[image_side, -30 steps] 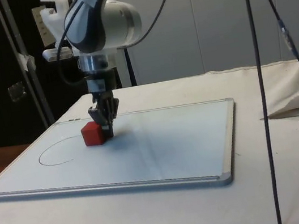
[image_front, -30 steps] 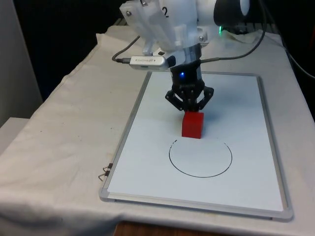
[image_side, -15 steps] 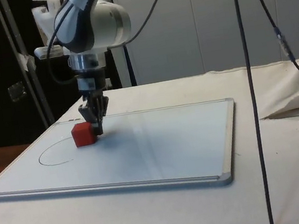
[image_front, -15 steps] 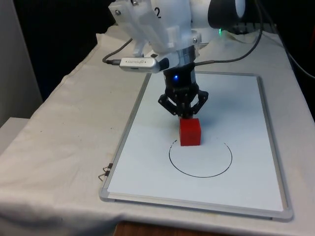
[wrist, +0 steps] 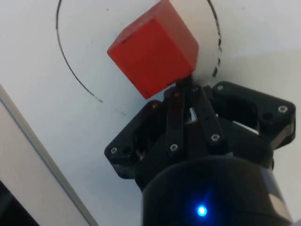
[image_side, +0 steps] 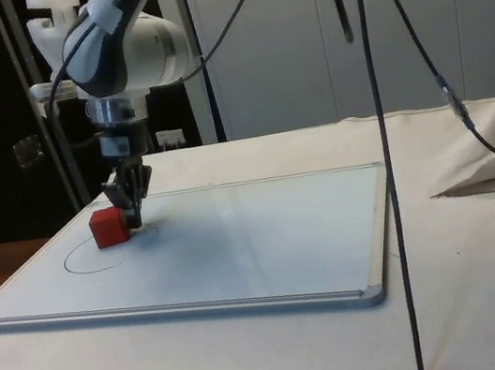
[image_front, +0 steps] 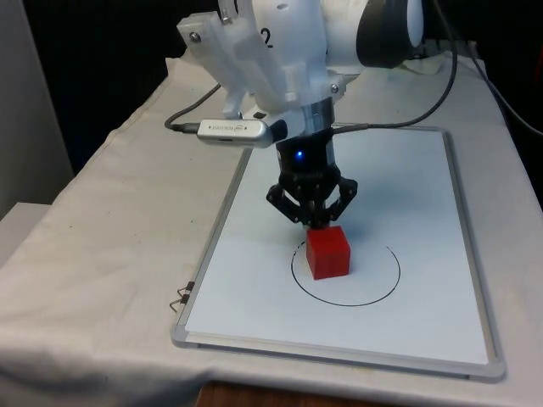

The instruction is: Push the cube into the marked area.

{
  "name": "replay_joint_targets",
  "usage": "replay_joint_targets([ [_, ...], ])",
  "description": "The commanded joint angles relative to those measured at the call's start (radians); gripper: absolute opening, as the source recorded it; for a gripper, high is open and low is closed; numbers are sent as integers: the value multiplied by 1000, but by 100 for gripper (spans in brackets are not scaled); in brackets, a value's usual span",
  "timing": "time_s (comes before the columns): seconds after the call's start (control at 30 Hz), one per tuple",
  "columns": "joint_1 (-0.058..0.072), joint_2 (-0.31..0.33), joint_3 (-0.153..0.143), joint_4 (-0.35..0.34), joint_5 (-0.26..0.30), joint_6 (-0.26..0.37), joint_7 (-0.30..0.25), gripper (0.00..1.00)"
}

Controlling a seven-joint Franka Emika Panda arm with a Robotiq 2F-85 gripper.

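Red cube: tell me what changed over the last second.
The black two-finger gripper, fingers together behind the red cube, has pushed it along the whiteboard towards the front view's near edge. The cube, earlier outside the drawn black circle, now sits inside it. Whiteboard and circle stayed put.

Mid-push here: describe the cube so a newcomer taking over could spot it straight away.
Start from the whiteboard lying flat on the white cloth, then find the black circle drawn on the half nearer the front camera. The cube sits just inside that circle's far edge, with the shut black end effector against its back. It is the sole red, solid block on the board.
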Motion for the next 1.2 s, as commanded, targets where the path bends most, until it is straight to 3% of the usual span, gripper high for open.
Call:
replay_joint_targets([
  [0.0,-1,10,-1,19,-3,-15,5,0],
  [0.2,3,39,-5,69,-4,-27,10,0],
  [0.3,7,40,-5,70,-2,-26,19,0],
  [0.33,2,38,-1,69,0,-24,7,0],
  [0.4,9,39,-6,69,-1,-25,28,0],
  [0.67,5,27,-2,68,0,-34,64,0],
  [0.97,21,-51,-8,34,-10,-72,103,0],
  [1.0,14,-45,-2,39,-4,-68,93,0],
  [1.03,23,-57,-8,33,-12,-76,107,0],
  [1.17,31,-84,-9,34,-21,-95,119,0],
])
